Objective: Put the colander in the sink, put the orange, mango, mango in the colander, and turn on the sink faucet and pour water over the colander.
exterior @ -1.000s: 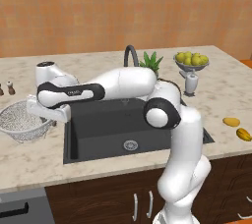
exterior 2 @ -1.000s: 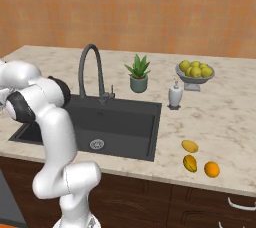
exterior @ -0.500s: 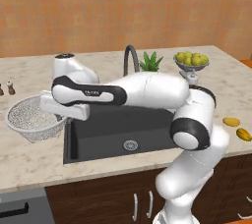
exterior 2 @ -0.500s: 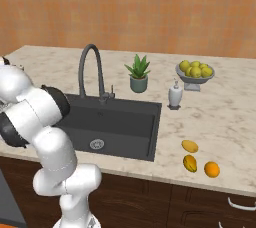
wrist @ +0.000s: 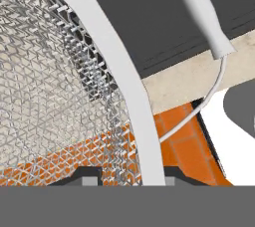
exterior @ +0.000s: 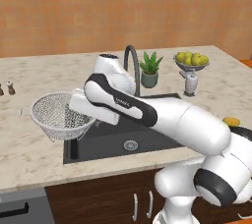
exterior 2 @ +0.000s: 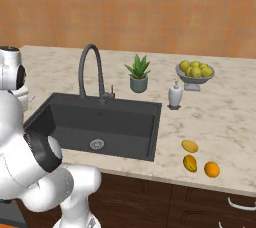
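Observation:
The colander (exterior: 58,115), a speckled mesh bowl, hangs at the left edge of the black sink (exterior: 147,137), raised off the counter. My gripper (exterior: 75,105) is shut on its right rim. In the hand view the white rim (wrist: 124,81) runs down between my fingertips (wrist: 87,177), where the gripper (wrist: 128,178) stays shut on it, with mesh to the left. The dark gooseneck sink faucet (exterior 2: 90,69) stands behind the sink (exterior 2: 115,117). The orange (exterior 2: 212,169) and two mangos (exterior 2: 189,146) (exterior 2: 189,163) lie on the counter right of the sink. No water runs.
A bowl of yellow-green fruit (exterior 2: 195,70), a soap dispenser (exterior 2: 174,95) and a potted plant (exterior 2: 138,73) stand behind the sink to the right. Two small shakers (exterior: 9,88) sit at the far left. My arm stretches across the sink's front.
The colander has risen off the counter and moved right toward the sink, carried by my shut gripper. The arm has swung right, its elbow coming forward and down.

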